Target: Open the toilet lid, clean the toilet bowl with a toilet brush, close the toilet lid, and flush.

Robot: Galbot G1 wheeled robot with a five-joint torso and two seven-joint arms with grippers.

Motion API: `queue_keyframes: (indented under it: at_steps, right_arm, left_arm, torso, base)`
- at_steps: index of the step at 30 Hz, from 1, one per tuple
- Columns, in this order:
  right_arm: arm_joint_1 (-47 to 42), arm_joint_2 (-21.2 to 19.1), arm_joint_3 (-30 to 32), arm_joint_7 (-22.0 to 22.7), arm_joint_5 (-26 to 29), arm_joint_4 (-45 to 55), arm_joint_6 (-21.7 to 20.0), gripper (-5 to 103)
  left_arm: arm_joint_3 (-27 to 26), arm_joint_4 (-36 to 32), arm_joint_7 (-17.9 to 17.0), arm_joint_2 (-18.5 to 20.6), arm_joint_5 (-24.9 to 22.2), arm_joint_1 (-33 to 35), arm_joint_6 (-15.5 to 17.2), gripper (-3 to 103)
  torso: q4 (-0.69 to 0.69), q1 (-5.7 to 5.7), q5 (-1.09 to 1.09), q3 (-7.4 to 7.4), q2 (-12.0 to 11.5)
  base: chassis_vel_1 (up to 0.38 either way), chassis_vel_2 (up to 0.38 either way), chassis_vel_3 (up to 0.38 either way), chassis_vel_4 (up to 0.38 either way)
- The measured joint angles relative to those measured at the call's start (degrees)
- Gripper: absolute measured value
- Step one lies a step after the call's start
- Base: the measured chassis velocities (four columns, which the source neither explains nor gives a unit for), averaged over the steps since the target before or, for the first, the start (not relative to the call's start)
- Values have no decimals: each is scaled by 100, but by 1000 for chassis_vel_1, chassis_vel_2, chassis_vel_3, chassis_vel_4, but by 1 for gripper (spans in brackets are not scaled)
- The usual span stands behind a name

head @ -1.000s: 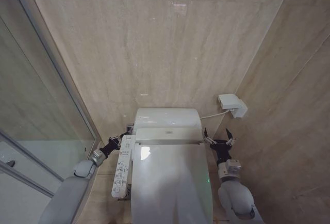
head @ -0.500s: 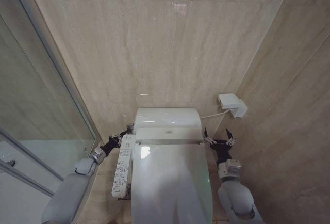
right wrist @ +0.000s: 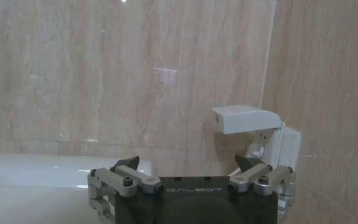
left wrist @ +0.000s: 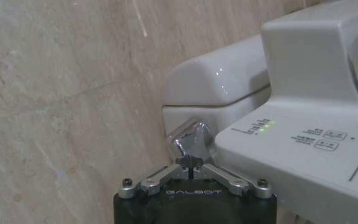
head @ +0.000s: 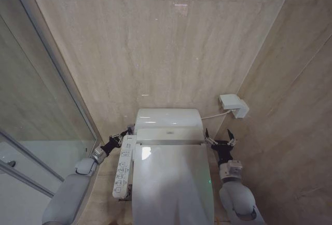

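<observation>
Head view: large glossy white oval toilet lid [head: 174, 183] lies shut on the bowl, left gripper [head: 124, 133] beside its hinge end with jaws pressed together at a chrome lever [left wrist: 190, 138], right gripper [head: 218, 138] opposite, jaws spread.

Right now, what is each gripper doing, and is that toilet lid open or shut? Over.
Left gripper shut, at the chrome flush lever beside the button panel. Right gripper open, idle right of the tank. Toilet lid down. Nothing in the way.

Grey-white arms, black pincers [right wrist: 188, 164] marked GALBOT, silver screwed linkages
</observation>
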Motion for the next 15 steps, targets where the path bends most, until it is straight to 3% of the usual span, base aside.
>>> queue_keyframes:
  at_steps: [15]
  right_arm:
    - [0,0,0,0,0,0,0,100]
  left_arm:
    - [-18,-70,4,-16,10,58,16,0]
  torso:
    - [-2,0,0,0,0]
  base:
    - [0,0,0,0]
